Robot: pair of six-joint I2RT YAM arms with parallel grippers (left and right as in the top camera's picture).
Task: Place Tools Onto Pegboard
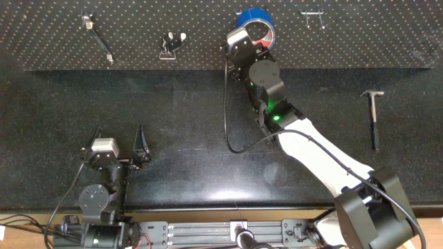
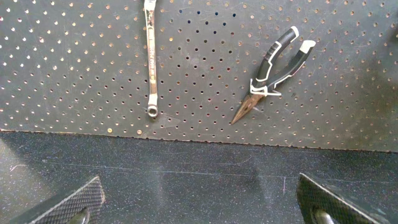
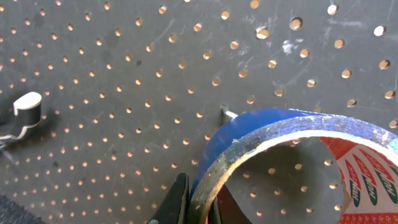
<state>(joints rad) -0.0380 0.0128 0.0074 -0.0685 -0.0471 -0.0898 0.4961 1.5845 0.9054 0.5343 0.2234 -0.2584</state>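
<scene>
From above, my right claw (image 1: 239,41) covers part of the blue tape roll (image 3: 273,134). In my right wrist view the roll runs off the edge and hides part of the peg (image 3: 228,112). There the pliers (image 3: 26,102) are cut down to a handle tip. In the left wrist view the wrench (image 2: 150,56) loses its upper end at the edge.

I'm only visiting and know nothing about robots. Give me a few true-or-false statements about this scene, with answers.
1. The right gripper holds a blue tape roll up at the pegboard. True.
2. The hammer already hangs on the pegboard. False: it lies on the table.
3. The pliers hang on the pegboard. True.
4. The left gripper is shut on the wrench. False: it is open and empty, and the wrench hangs on the pegboard.
</scene>
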